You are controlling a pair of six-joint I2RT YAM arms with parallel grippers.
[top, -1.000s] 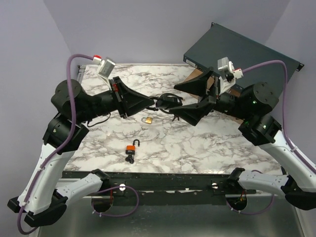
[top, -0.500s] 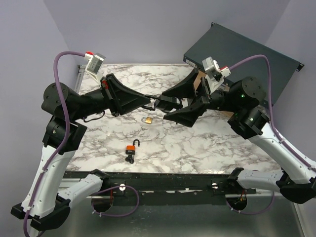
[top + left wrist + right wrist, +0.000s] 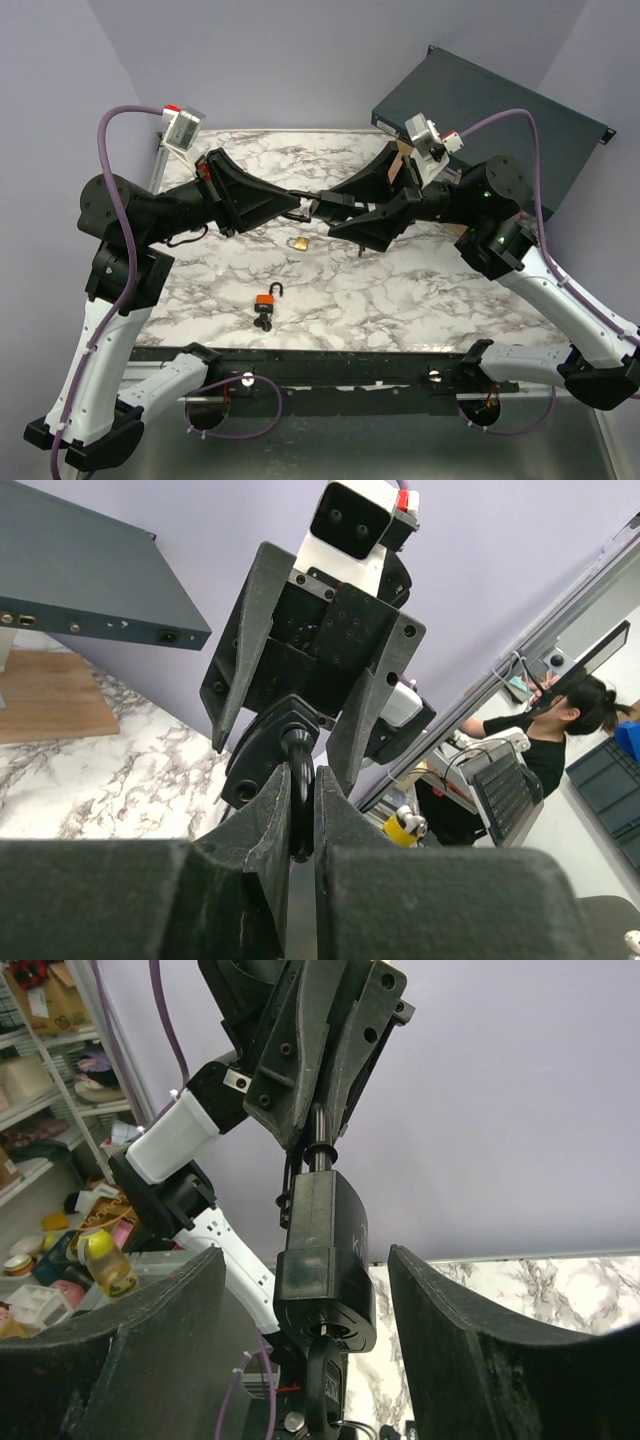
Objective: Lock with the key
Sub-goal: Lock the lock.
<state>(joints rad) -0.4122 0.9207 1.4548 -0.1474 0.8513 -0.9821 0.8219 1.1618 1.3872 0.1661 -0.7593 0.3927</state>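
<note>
Left gripper (image 3: 300,815) pinches the black padlock (image 3: 325,1250) by its shackle, over the worktop (image 3: 430,290) toward twelve o'clock; right gripper (image 3: 328,212), jaws wide, flanks it from three o'clock; next, likely: close on the padlock body.

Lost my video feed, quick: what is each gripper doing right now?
Left gripper: shut on the black padlock, pinching its shackle.
Right gripper: open, jaws on either side of the padlock body, not touching it.
</note>
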